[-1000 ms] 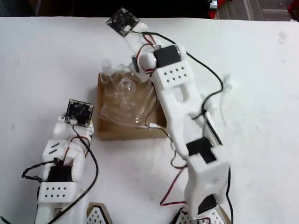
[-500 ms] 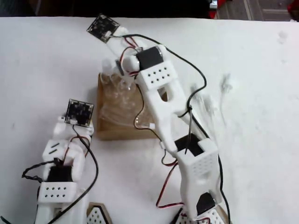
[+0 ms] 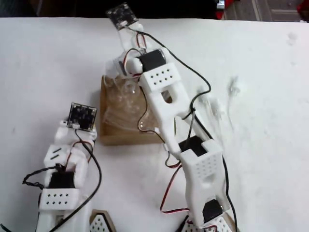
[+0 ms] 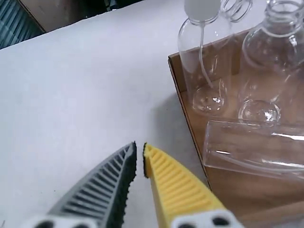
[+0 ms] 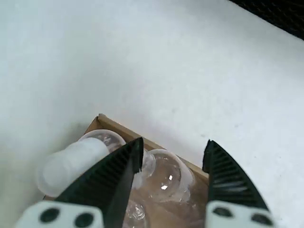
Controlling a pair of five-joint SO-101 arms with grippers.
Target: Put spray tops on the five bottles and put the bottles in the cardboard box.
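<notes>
The cardboard box (image 3: 112, 137) stands mid-table with several clear bottles (image 3: 126, 104) in it. My right gripper (image 5: 173, 149) hangs open over the box's far corner, its jaws on either side of an open-necked bottle (image 5: 165, 175) without touching it. Beside that one is a bottle with a white spray top (image 5: 71, 164). My left gripper (image 4: 139, 153) is shut with nothing in it, low over the bare table next to the box (image 4: 178, 80). From there I see a capped upright bottle (image 4: 202, 52), an uncapped one (image 4: 275, 47) and one lying flat (image 4: 256, 149).
Loose clear spray tops (image 3: 214, 105) lie on the white table right of the box, with another (image 3: 234, 87) farther out. The right arm (image 3: 164, 96) spans over the box's right side. A dark edge runs along the table's far side.
The right arm has swung left over the box, and its wrist has turned first left and then back toward the far edge. The left arm has not moved.
</notes>
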